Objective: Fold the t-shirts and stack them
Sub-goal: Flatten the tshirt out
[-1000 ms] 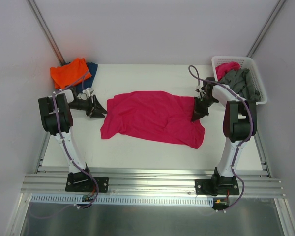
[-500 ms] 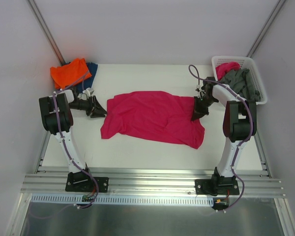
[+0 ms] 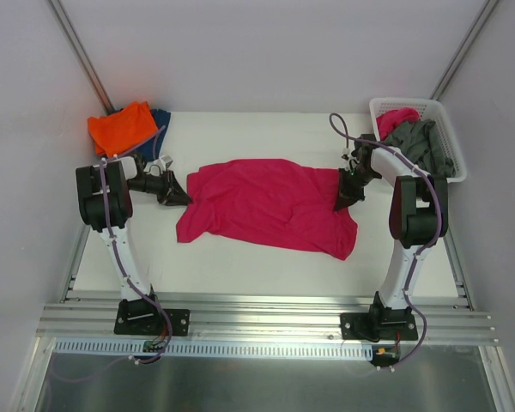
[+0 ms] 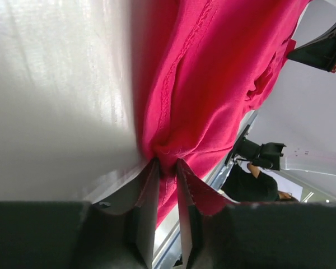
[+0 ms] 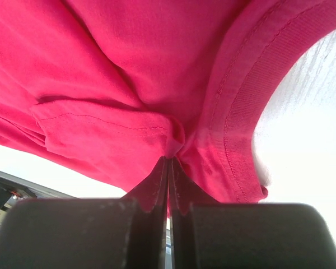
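Pink shirt (image 3: 266,206) lies spread mid-table; left gripper (image 3: 184,199) is closing on its left edge, right gripper (image 3: 339,204) pinched tight on cloth beside the collar. Orange shirt (image 3: 122,126) touches blue shirt (image 3: 161,118) at the far-left corner. Grey shirt (image 3: 421,142) sits in the basket (image 3: 453,163) at the far-right corner.

I have 3 views. The top camera sits high above and behind me, looking down and forward over the whole table (image 3: 266,257) from far off. Each wrist camera rides just behind its fingers and looks along them from very near: the left fingers (image 4: 148,190) and right fingers (image 5: 157,185) fill the bottom edge. All 3 share the shirt (image 3: 266,202). Ahead of my left fingers, that view reaches across it to the right gripper (image 4: 295,53).
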`<state>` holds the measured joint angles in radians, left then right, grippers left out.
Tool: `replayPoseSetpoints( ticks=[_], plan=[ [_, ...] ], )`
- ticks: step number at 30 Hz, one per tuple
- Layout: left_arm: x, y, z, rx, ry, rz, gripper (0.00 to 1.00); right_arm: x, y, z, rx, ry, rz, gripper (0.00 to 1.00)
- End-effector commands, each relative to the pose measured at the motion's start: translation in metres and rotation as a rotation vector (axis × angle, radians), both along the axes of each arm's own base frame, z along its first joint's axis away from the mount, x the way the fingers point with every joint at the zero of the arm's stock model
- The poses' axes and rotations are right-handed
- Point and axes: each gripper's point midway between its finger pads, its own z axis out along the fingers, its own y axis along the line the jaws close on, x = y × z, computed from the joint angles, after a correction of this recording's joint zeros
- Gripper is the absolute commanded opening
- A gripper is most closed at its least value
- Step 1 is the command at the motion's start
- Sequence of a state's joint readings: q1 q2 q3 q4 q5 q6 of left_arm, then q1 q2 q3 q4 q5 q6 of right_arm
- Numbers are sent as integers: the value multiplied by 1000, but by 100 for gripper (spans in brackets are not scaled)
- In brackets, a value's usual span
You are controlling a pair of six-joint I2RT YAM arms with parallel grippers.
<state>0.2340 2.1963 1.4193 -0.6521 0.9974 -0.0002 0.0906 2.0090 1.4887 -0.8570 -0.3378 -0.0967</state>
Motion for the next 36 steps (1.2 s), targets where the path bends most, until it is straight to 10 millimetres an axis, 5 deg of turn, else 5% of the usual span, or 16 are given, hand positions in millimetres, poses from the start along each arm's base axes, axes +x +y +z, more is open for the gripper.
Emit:
replayPoseSetpoints(
  ticks=[1,11,16,26,31,36],
  plan=[
    [7,-7,14,-43,-31,-14,13,7,-2,16,-10,-45,-3,0],
    [4,-4,23,-12,-55,-11,18,11,-1,17,0,-50,-11,1],
    [2,2,32,5,-72,7,0,16,1,19,8,-59,-12,1],
    [-4,15,63,73,-159,14,0,30,-1,34,34,-113,-32,1],
    [-1,23,83,149,-234,-12,0,45,-11,56,36,-194,-56,1],
    [3,31,112,229,-320,-37,0,74,-28,103,37,-347,-85,1]
  ],
)
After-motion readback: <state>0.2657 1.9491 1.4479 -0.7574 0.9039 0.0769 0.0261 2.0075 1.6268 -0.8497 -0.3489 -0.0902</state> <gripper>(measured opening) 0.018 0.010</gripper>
